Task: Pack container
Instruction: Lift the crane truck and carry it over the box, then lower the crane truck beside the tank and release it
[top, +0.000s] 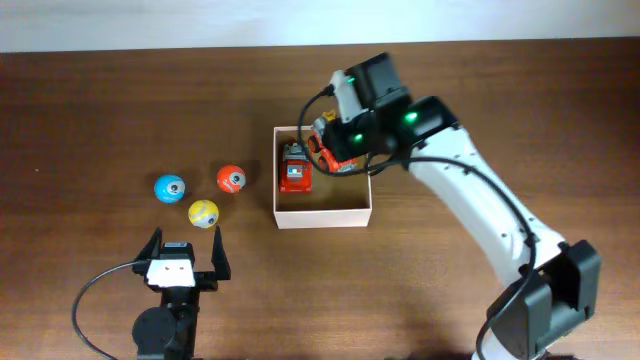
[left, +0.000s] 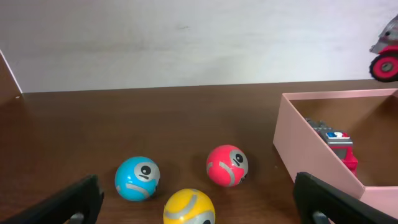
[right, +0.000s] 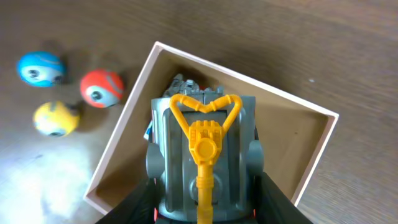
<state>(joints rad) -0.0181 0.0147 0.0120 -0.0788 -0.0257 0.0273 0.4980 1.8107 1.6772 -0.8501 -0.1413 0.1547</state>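
Observation:
The container (top: 325, 217) is a small square box with cream walls and a tan inside, at the table's middle. A red toy truck (top: 295, 168) lies in its left half; it also shows in the left wrist view (left: 337, 144). My right gripper (top: 335, 143) is shut on a red and grey toy truck with a yellow hook (right: 203, 155) and holds it above the container (right: 311, 155), over its back right part. My left gripper (top: 186, 252) is open and empty near the front edge, just before three balls.
A blue ball (top: 169, 187), a red ball (top: 231, 179) and a yellow ball (top: 203, 212) lie left of the container. They also show in the left wrist view: blue ball (left: 137, 178), red ball (left: 227, 165), yellow ball (left: 189, 207).

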